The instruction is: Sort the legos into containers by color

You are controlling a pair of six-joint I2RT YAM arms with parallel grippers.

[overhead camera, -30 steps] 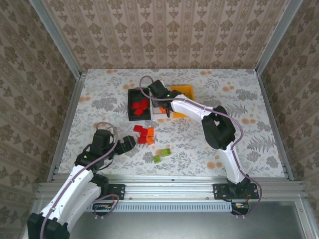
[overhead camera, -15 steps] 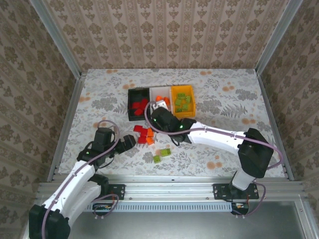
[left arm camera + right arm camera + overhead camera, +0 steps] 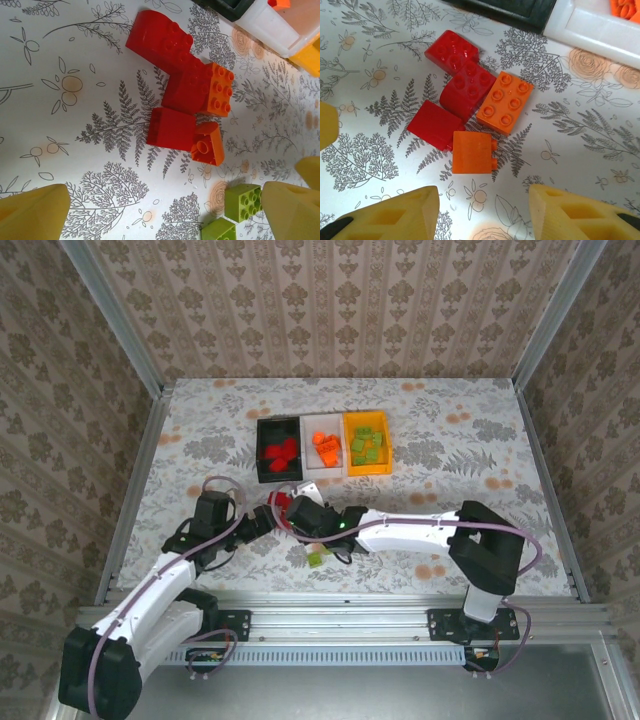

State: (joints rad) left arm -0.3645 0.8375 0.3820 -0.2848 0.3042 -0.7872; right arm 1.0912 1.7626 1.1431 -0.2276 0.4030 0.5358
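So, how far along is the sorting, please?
Sorted: red bricks in the black bin, orange in the white bin, green in the yellow bin. In hand: nothing; left claw and right claw hover open. Left: three red, two orange, two green loose bricks.

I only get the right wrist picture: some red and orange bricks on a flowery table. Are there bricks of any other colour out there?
Observer: Yes. The left wrist view shows two light green bricks on the table, just past the red and orange cluster.
Visitor: Is there a box for green ones?
Observer: Yes. From above, an orange-yellow bin stands at the right end of the row, next to the white bin. It holds green bricks.
Visitor: And is the other arm anywhere near?
Observer: It is. The left end effector sits just left of the cluster, with its fingers spread open.
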